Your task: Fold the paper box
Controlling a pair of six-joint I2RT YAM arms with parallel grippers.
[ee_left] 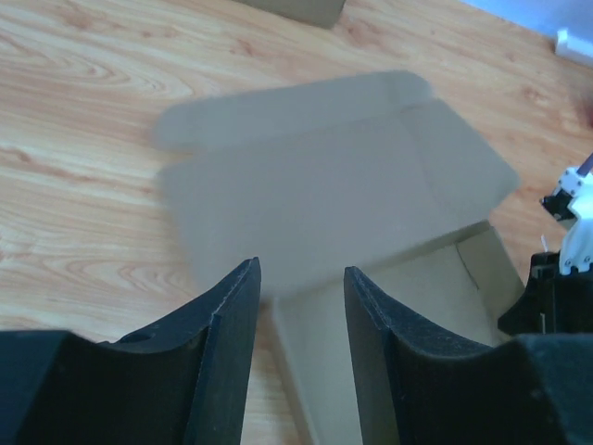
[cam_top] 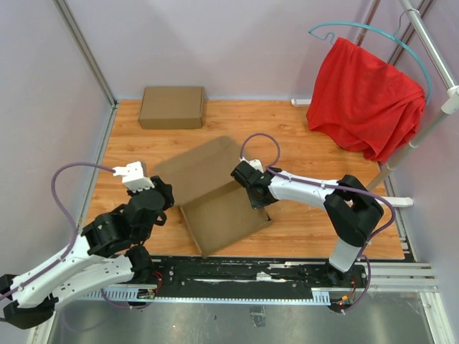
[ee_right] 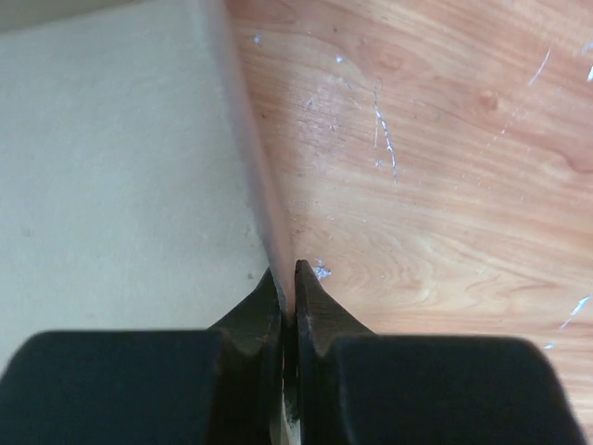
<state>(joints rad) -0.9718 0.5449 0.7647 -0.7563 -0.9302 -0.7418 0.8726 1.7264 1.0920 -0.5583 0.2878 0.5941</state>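
The paper box (cam_top: 226, 218) lies mid-table as a shallow open tray, its wide lid flap (cam_top: 197, 168) raised and leaning toward the back left. My right gripper (cam_top: 259, 199) is shut on the tray's right side wall; in the right wrist view the fingertips (ee_right: 289, 271) pinch the thin wall edge (ee_right: 252, 176), with the tray's inside to the left. My left gripper (cam_top: 166, 195) is open and empty just left of the box. In the left wrist view its fingers (ee_left: 301, 271) frame the tray's near corner, with the lid (ee_left: 334, 176) beyond.
A second, fully formed flat brown box (cam_top: 172, 107) sits at the back left of the wooden table (cam_top: 323, 154). A red cloth (cam_top: 366, 100) hangs on a hanger from a rack at the back right. The right arm (ee_left: 567, 269) shows at the left wrist view's edge.
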